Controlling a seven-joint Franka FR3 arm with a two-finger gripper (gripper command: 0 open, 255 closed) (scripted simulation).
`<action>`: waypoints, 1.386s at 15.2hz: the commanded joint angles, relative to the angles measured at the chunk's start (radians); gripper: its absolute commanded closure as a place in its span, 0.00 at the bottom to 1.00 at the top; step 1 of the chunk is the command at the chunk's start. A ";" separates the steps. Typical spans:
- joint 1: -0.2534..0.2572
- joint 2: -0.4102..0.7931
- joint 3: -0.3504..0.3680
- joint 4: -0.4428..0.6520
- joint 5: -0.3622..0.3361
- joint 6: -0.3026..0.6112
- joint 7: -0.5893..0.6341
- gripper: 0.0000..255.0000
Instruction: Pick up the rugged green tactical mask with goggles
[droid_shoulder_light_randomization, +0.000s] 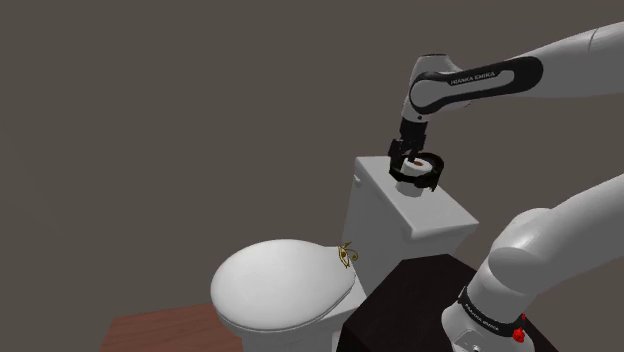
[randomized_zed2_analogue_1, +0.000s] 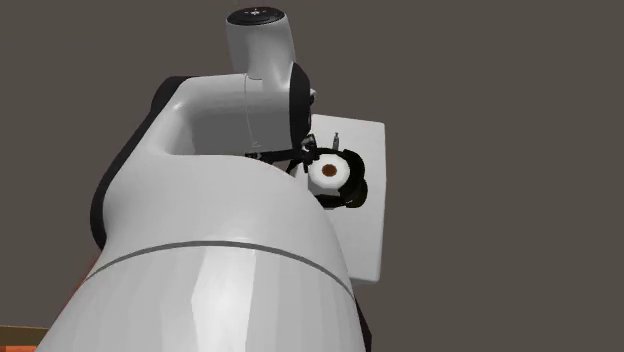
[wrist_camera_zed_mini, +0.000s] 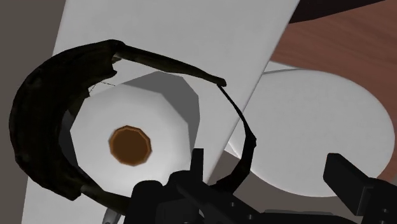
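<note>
White toilet tank top (wrist_camera_zed_mini: 159, 32), dark mask (wrist_camera_zed_mini: 44, 121) lying on it, encircling an upright paper roll (wrist_camera_zed_mini: 159, 114)

Dark mask (wrist_camera_zed_mini: 39, 121) looped rnd white TP roll (wrist_camera_zed_mini: 159, 118).

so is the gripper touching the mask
Cannot tell. In the wrist view the mask strap runs between the gripper's open fingers and merges with one black finger; no gap or contact shows plainly.

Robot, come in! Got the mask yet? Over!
Hand open, just above mask. Mask on toilet tank, not lifted. Looped round paper roll; roll may snag.
</note>
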 joint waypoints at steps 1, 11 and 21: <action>-0.001 0.015 -0.006 -0.013 -0.002 0.028 -0.004 0.00; -0.003 0.035 -0.013 -0.057 -0.005 0.092 -0.004 1.00; -0.002 0.018 -0.007 -0.019 -0.002 0.037 -0.004 1.00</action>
